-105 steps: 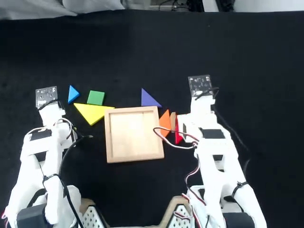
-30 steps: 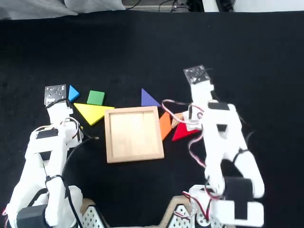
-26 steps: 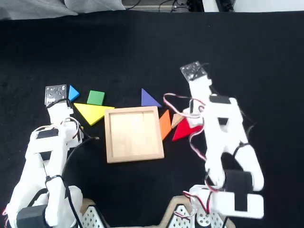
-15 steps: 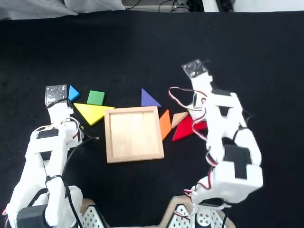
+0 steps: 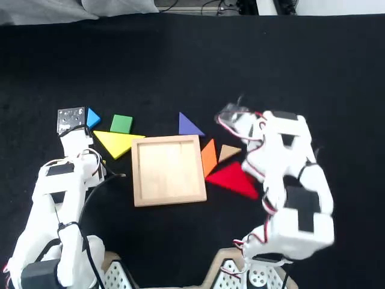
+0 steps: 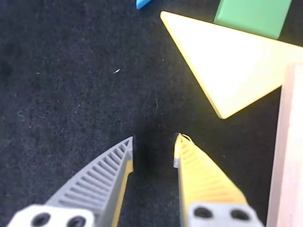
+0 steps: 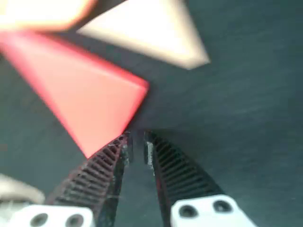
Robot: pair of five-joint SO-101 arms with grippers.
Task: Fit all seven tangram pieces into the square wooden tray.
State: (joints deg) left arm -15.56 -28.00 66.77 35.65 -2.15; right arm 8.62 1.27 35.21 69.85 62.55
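Starting on the left: the left hand (image 6: 154,141) hangs low over bare black worktop (image 5: 180,60). Its fingers are spread a little and grip nothing. Just ahead of it lies the yellow triangle (image 5: 117,142), big and flat, one corner right up against the wooden tray (image 5: 139,198). Behind that sit the little blue triangle (image 5: 91,118) and the green square (image 5: 121,124), both loose on the cloth.

The tray itself shows bare wood inside its rim, with not one piece seated. So the score is nought from seven, and the whole fitting job is still to do.

Past the tray's far corner rests the purple triangle (image 5: 189,126), lying on its own. The orange piece (image 5: 209,158) stands just beside the tray's right edge, with the small tan triangle (image 5: 227,152) tucked next to it. The large red triangle (image 5: 231,179) lies below those two, near the tray but outside it.

The right hand (image 7: 136,139) is down at one corner of that red triangle. Its fingers are drawn all but together and pinch nothing. Whether one finger touches the red edge, I can't tell.

All seven pieces are accounted for, all on the worktop.

As for writing, there's no readable label or print on the pieces or the tray.
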